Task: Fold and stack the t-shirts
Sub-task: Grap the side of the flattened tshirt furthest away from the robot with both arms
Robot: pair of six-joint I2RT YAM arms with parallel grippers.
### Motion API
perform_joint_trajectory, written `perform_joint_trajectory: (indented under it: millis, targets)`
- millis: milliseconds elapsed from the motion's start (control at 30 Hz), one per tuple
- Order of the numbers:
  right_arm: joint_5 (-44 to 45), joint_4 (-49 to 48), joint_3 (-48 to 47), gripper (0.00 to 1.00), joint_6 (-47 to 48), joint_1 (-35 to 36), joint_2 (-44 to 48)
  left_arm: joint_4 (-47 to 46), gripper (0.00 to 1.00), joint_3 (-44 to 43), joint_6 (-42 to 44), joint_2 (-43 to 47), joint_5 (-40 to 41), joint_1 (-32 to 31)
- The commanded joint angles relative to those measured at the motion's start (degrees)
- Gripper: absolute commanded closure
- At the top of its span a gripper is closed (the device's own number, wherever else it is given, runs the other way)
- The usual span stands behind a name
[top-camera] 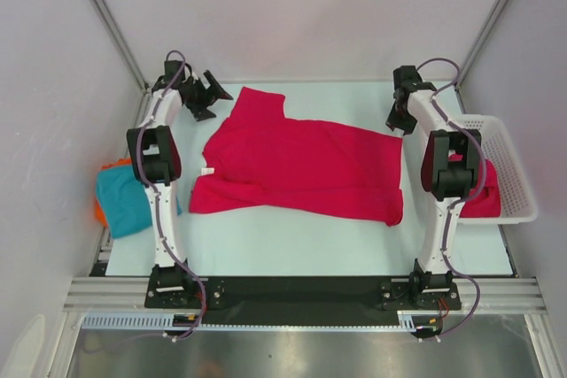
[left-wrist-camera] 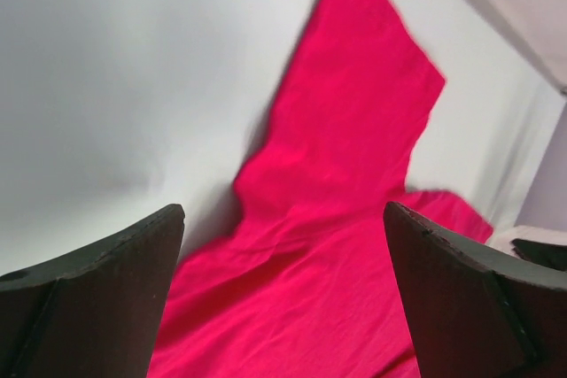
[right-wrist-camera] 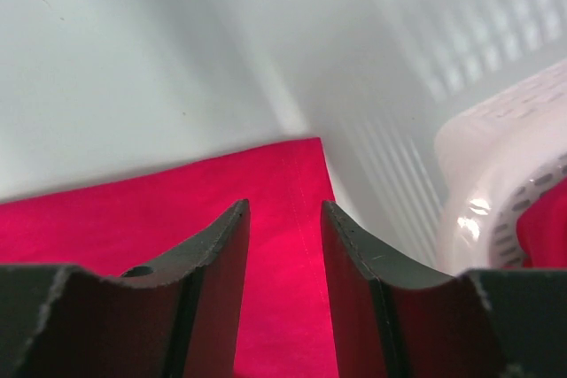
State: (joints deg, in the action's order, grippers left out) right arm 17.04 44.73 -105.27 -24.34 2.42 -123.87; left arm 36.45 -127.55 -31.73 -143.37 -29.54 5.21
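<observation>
Spread crimson t-shirt (top-camera: 301,170): vivid pink-red, lying mostly flat across the middle of the white table (top-camera: 292,236), softly creased, one sleeve pointing to the far left.
Teal t-shirt (top-camera: 124,201): folded flat at the table's left edge, beside the left arm.
Second crimson t-shirt (top-camera: 483,201): inside the white mesh basket (top-camera: 514,165) on the right, partly hidden by the right arm.
Left gripper (top-camera: 208,95): fingers spread wide, holding nothing, by the sleeve.
Right gripper (right-wrist-camera: 283,210): fingers slightly apart, nothing between them, over the spread shirt's far right corner.
</observation>
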Motion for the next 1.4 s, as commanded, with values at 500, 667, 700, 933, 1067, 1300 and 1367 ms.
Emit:
perform_joint_trajectory:
  millis: [500, 667, 700, 933, 1067, 1300, 1367]
  targets:
    - [0.63, 2.11, -7.93, 0.56, 1.05, 0.13, -7.87, -16.93, 0.00, -7.19, -16.52, -11.93, -3.33, -4.69]
    - [-0.33, 2.12, -6.53, 0.57, 0.70, 0.13, -8.49, -18.60, 0.02, -7.10, -17.14, -12.72, -4.74, -6.79]
    - [-0.77, 1.94, -6.26, 0.63, 0.78, 0.22, -8.58, -18.78, 0.06, -7.10, -17.05, -12.72, -4.82, -6.79]
    - [-4.64, 0.36, -4.15, 1.00, 1.57, -0.39, -8.40, -20.18, 0.47, -5.61, -17.14, -12.37, -7.73, -6.79]
    - [-5.00, -1.40, -2.22, 1.00, 1.66, -0.22, -6.21, -20.10, 0.51, -4.20, -16.36, -10.35, -8.08, -6.79]
    - [-1.22, -1.93, -1.60, 1.00, 3.15, -0.04, -1.81, -18.87, 0.53, -2.88, -14.42, -5.96, -7.02, -6.71]
    - [-0.43, -2.01, -1.51, 1.00, 3.42, -0.04, -0.41, -18.26, 0.53, -3.15, -13.81, -4.90, -6.94, -6.71]
